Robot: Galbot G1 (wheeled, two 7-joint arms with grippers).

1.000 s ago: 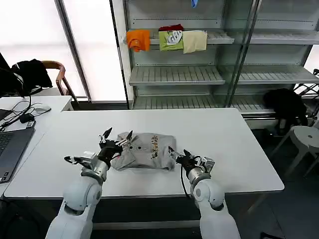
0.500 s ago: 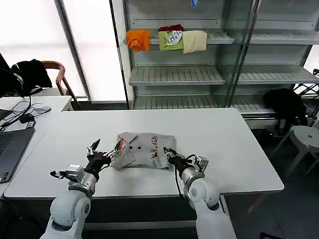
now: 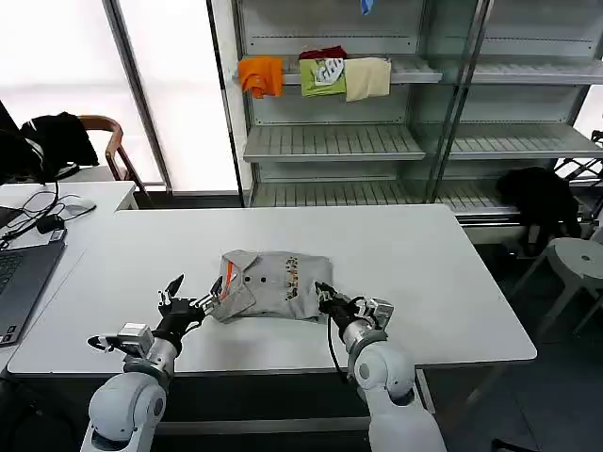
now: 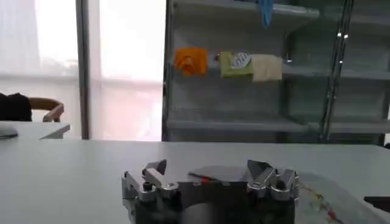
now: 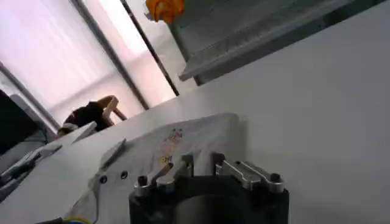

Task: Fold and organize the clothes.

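A light grey T-shirt [image 3: 275, 285] lies folded in a small bundle at the middle of the white table [image 3: 443, 273], its multicoloured print up and orange trim showing at its left edge. My left gripper [image 3: 191, 300] hovers just off the bundle's near left corner, jaws wide open and empty. In the left wrist view the left gripper [image 4: 207, 170] frames the shirt [image 4: 214, 176] a little ahead. My right gripper [image 3: 331, 299] sits at the bundle's near right corner. In the right wrist view the right gripper [image 5: 202, 161] has a narrow gap between its fingers, with the shirt [image 5: 183, 137] just beyond them.
A laptop [image 3: 21, 278] and cables lie on a second table at the left. Behind the table stands a metal shelf rack [image 3: 377, 141] with orange, green and cream garments [image 3: 320, 75]. A chair with a black jacket [image 3: 58, 137] is back left, a white stool [image 3: 577, 259] at right.
My left gripper has drawn back from the shirt's left edge toward the table's front left, still open. The orange trim now shows there. My right gripper has edged slightly toward the shirt.
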